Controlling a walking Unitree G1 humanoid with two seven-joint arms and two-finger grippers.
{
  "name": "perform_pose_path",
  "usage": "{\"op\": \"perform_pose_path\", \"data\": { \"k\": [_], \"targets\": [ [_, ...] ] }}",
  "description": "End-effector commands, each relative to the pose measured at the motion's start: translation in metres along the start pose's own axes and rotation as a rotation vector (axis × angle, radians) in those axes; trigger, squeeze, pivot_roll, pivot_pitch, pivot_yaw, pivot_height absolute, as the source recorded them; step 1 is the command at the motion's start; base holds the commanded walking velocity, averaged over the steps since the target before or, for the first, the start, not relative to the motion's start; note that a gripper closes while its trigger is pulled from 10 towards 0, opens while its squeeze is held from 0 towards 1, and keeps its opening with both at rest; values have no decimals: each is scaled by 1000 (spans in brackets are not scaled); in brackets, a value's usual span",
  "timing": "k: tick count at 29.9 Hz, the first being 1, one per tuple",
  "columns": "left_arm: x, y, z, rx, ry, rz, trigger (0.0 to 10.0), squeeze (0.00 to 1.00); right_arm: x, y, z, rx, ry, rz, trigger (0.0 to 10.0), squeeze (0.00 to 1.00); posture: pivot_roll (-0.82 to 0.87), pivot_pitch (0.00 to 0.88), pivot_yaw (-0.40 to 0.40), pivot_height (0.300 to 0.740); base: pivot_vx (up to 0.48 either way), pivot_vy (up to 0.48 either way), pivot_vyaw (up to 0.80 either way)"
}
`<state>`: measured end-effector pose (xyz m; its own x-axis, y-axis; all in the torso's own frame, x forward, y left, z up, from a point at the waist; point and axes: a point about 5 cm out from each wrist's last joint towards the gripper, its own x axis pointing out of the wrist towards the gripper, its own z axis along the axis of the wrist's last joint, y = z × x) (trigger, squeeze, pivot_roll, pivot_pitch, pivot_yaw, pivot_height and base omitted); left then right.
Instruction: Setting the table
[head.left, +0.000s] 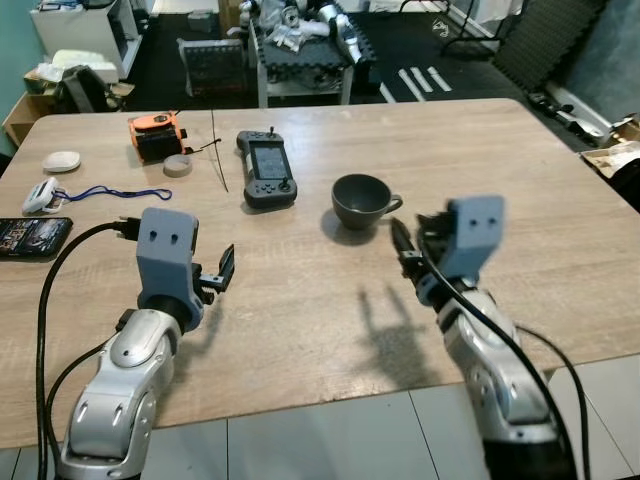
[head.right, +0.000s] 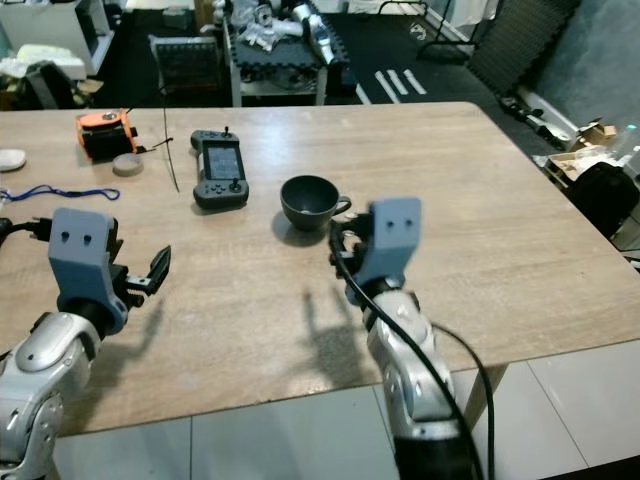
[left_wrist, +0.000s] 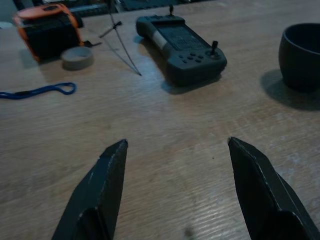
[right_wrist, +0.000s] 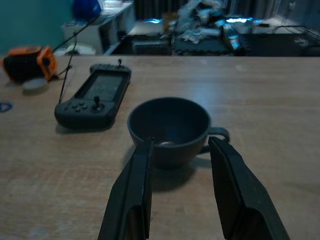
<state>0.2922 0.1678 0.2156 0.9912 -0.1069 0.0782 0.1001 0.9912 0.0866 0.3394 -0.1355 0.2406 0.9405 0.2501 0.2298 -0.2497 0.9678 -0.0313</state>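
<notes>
1. Landmark: the dark grey cup (head.left: 362, 200) stands upright on the wooden table (head.left: 520, 180), near the table's middle, with its handle turned toward the robot's right.
2. Right gripper (right_wrist: 181, 186): positioned just on the robot's side of the cup, pointing at it. The fingers are parted with the cup's near wall showing between them. They are not touching the cup.
3. Left gripper (left_wrist: 177, 187): held above bare table, well to the left of the cup and nearer the robot. The fingers (left_wrist: 107, 190) are spread wide and hold nothing.
4. Handheld controller (head.left: 265, 168): lies flat just left of the cup, screen up.
5. Orange-and-black device (head.left: 157, 135): farther left of the cup, beyond the controller, with a roll of tape (head.left: 178, 166) just beside it.
6. Blue lanyard (head.left: 112, 192) and phone (head.left: 33, 235): far left of the cup, near the table's left edge.
</notes>
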Motion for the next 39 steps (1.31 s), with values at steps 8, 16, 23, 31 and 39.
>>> {"op": "perform_pose_path", "data": {
  "k": [8, 16, 23, 31, 39],
  "targets": [
    [-2, -9, -1, -10, 10, -31, 10000, 0, 24, -8, -12, -38, 80, 33, 10000, 0, 147, 196, 25, 740, 0, 0, 0],
    [-2, -16, 2, -10, 5, -79, 10000, 0, 45, -63, 4, -252, 126, -3, 10000, 0, 151, 204, 30, 740, 0, 0, 0],
    [-2, -16, 3, -7, 9, -87, 10000, 0, 39, -87, 1, -373, 169, 3, 10000, 0, 156, 227, 42, 740, 0, 0, 0],
    [-3, -17, 6, -1, 15, -100, 10000, 0, 41, -82, -18, -378, 240, 96, 10000, 0, 176, 260, 52, 740, 0, 0, 0],
    [-10, -12, 8, 11, 27, -91, 10000, 0, 55, -69, -11, -351, 197, 109, 10000, 0, 218, 289, 50, 740, 0, 0, 0]
  ]
}}
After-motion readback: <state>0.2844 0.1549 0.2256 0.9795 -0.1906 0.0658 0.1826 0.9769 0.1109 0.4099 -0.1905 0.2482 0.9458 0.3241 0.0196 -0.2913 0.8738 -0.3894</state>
